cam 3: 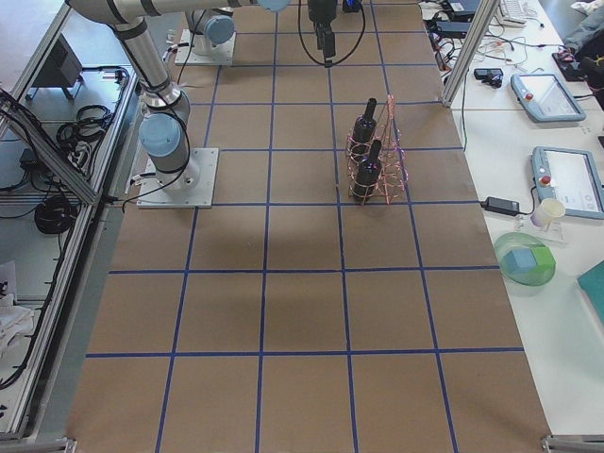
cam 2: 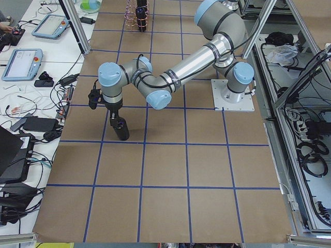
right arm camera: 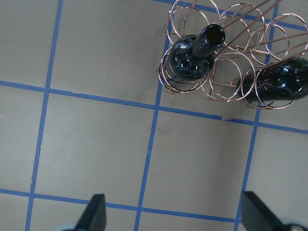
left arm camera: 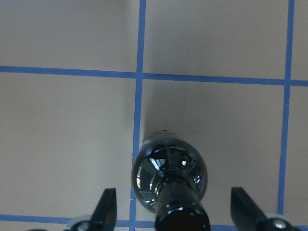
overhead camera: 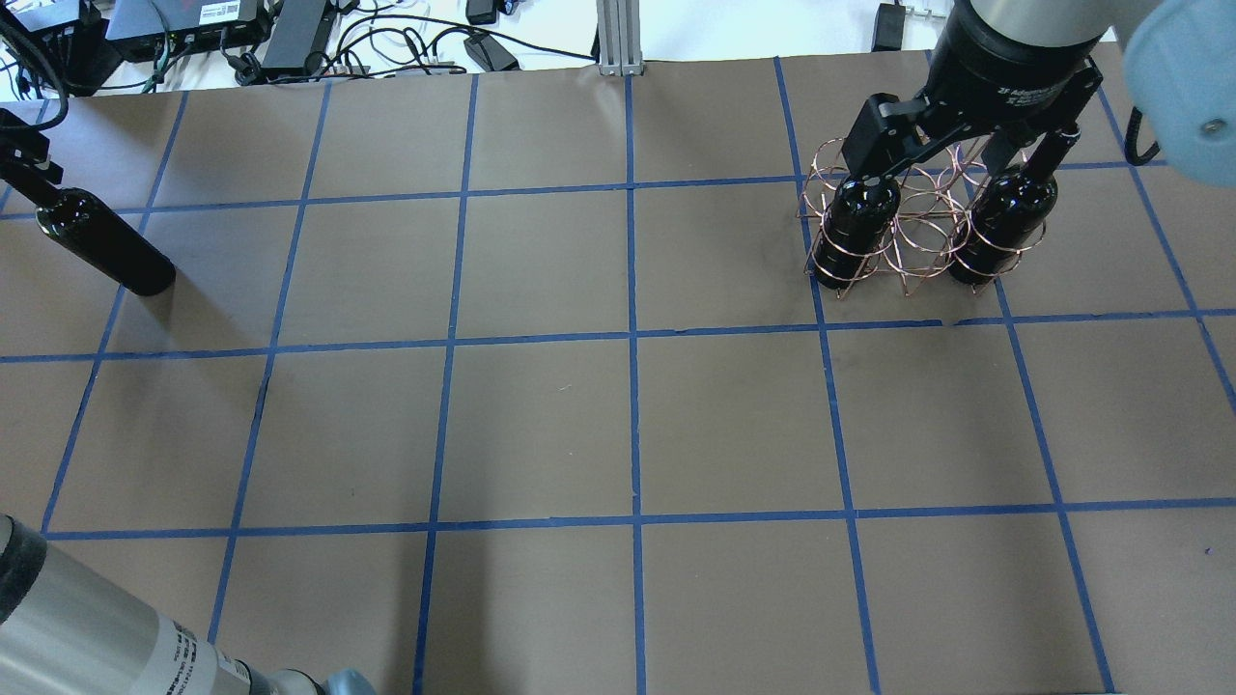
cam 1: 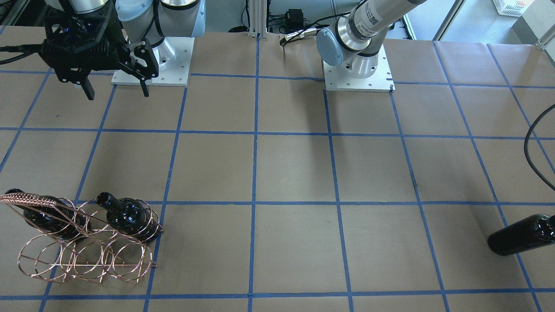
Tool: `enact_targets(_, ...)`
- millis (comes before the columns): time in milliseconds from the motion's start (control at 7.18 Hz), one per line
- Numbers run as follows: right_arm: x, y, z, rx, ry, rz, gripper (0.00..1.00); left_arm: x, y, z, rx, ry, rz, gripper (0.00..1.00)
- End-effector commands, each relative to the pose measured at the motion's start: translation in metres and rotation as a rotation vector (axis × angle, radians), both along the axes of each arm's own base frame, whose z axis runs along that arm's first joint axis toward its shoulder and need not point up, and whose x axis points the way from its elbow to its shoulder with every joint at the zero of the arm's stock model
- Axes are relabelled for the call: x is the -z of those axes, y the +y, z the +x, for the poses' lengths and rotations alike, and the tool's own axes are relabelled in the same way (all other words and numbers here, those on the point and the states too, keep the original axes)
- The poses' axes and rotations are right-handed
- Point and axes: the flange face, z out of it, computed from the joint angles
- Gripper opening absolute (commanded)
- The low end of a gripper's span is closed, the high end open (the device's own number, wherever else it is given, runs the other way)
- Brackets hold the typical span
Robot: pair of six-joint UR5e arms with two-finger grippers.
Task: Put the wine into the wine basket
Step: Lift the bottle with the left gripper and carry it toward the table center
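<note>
A glossy near-black wine bottle (overhead camera: pixel 101 241) stands upright at the table's far left edge and also shows in the front view (cam 1: pixel 520 234). My left gripper (left arm camera: pixel 173 192) is open, its fingers (left arm camera: pixel 108 209) on either side of the bottle's neck without touching it. The copper wire wine basket (overhead camera: pixel 917 227) stands at the far right and holds two more dark bottles (overhead camera: pixel 859 227) (overhead camera: pixel 1004 222). My right gripper (overhead camera: pixel 956 154) hangs open and empty above the basket, which lies at the top of the right wrist view (right arm camera: pixel 226 91).
Brown paper with a blue tape grid covers the table (overhead camera: pixel 628 425). Both arm bases (cam 1: pixel 357 69) stand on white plates at the robot's edge. Cables and power bricks (overhead camera: pixel 290 39) lie beyond the far edge. A black cable (cam 1: pixel 535 147) loops by the lone bottle.
</note>
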Motion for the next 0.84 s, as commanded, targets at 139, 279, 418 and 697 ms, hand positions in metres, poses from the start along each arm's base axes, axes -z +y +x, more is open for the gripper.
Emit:
enact_targets(139,0.0,0.0,-0.0002,0.001,0.002,0.0,1.0,0.0005,0.0002,0.001,0.005,-0.002,-0.001,0.59)
enact_targets(279,0.0,0.0,-0.0002,0.001,0.002,0.0,1.0,0.0005,0.0002,0.001,0.005,-0.002,-0.001,0.55)
enact_targets(418,0.0,0.0,0.0,0.0,0.001,0.0,1.0,0.0012,0.0004,0.0008,0.009,-0.001,0.001,0.4)
enact_targets(697,0.0,0.0,0.0,0.001,0.0,0.0,1.0,0.0009,-0.0003,-0.0017,0.038,-0.003,-0.001,0.0)
